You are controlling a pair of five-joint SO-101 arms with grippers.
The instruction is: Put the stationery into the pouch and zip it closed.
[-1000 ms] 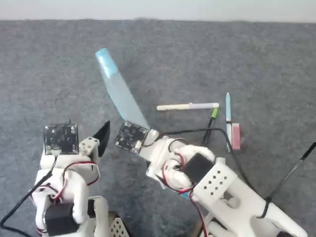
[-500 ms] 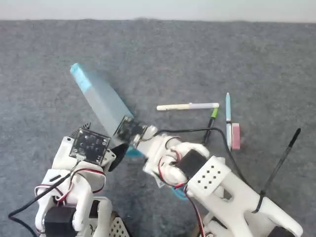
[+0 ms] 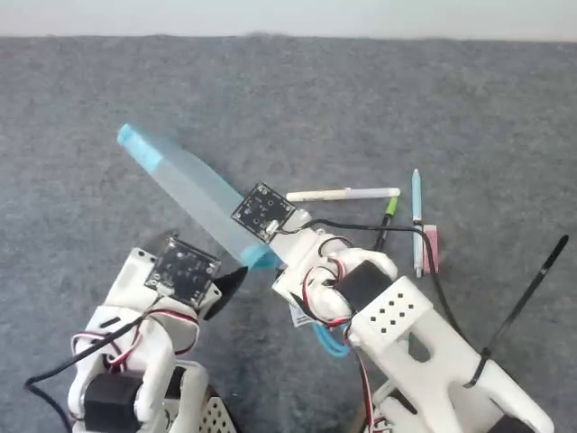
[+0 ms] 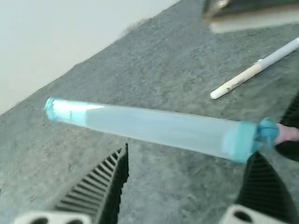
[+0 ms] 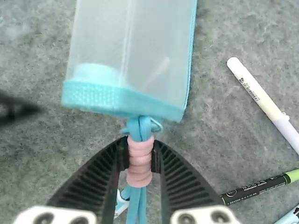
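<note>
Likely robotics lab bench: grey felt mat (image 3: 379,99), pale wall (image 3: 270,16), loose arm cables (image 3: 356,225).

The pouch (image 3: 191,196) has swung over to the left: a second ago it pointed almost straight to the far side, now it leans well to the left. The right gripper (image 5: 138,158), clamped on the pink zip pull (image 5: 139,163), has moved farther away. The left gripper (image 4: 189,156) has come right and slightly back, its spread jaws now just beside the pouch's near end
</note>
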